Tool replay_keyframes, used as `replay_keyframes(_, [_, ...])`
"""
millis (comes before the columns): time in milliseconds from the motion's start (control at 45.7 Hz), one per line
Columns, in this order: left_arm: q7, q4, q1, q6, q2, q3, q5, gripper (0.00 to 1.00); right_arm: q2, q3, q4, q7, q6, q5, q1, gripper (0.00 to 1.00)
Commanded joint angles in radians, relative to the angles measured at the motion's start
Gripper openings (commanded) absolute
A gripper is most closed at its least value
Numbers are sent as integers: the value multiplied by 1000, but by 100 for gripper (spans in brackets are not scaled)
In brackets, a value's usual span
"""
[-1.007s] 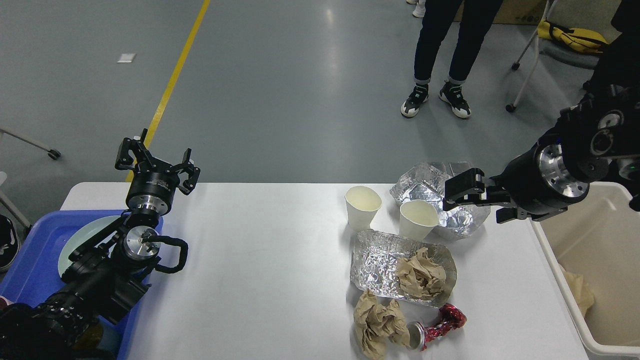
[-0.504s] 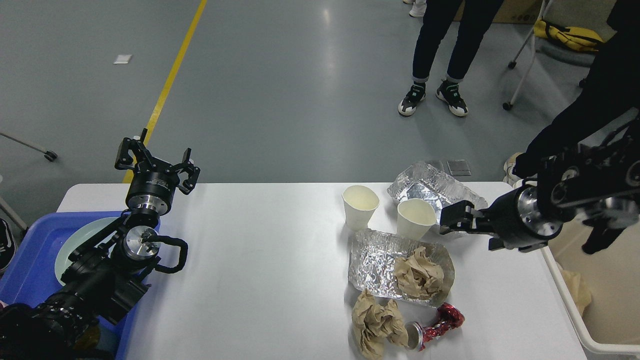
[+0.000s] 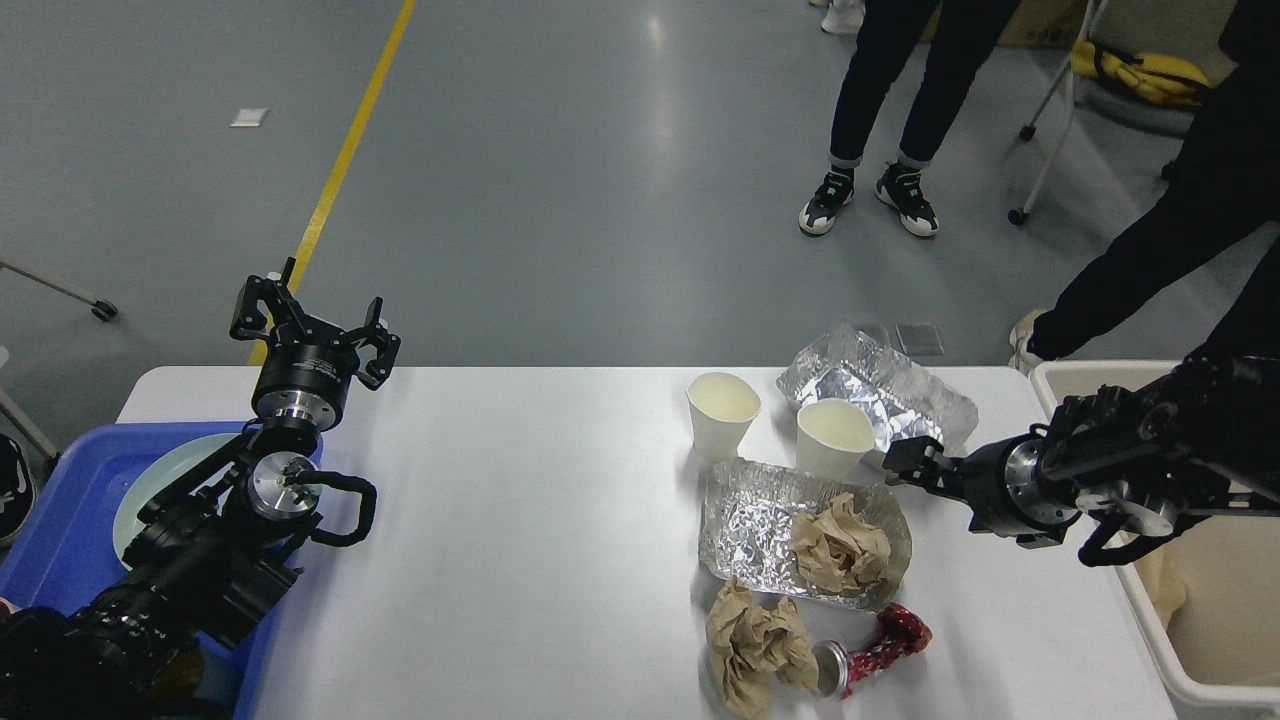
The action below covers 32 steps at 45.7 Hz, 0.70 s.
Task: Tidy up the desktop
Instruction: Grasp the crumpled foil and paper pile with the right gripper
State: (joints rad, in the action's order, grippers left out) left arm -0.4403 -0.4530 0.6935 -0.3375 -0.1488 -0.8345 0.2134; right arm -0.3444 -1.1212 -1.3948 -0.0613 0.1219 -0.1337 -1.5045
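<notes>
The desktop (image 3: 520,520) fills the lower middle of the view. On its right part two paper cups (image 3: 724,413) (image 3: 836,438), two foil trays (image 3: 760,520) (image 3: 890,385), crumpled brown paper (image 3: 757,645) and a crushed red can (image 3: 880,645) are crowded together. The right gripper (image 3: 905,465) is placed just beside the nearer cup; how far it is open cannot be told. The left gripper (image 3: 315,325) is spread wide, holding nothing, above the blue tray (image 3: 50,520). A beige bin (image 3: 1200,660) is seen at the right edge.
</notes>
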Motion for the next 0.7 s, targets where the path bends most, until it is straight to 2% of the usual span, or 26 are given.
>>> replay_keyframes(0, [0,0,0,0,0,0,0,98,10,0,31,-2,13,3,55,100])
replay_keyframes(328, [0,0,0,0,0,0,0,98,19,40,65,-5,61,2,151,92])
replay_keyframes(460, [0,0,0,0,0,0,0,98,35,63,105,-6,79,-1,205,80])
replay_keyframes(482, [0,0,0,0,0,0,1,98,35,67,106,-6,85,-1,210,76])
replay_keyframes(504, [0,-1,0,0,0,0,1,98,35,83,106,-8,99,-3,217,64])
replay_keyframes(569, [0,0,0,0,0,0,0,98,35,98,106,-8,114,-1,227,44])
replay_keyframes(679, [0,0,0,0,0,0,0,98,35,107,108,-8,119,0,231,22])
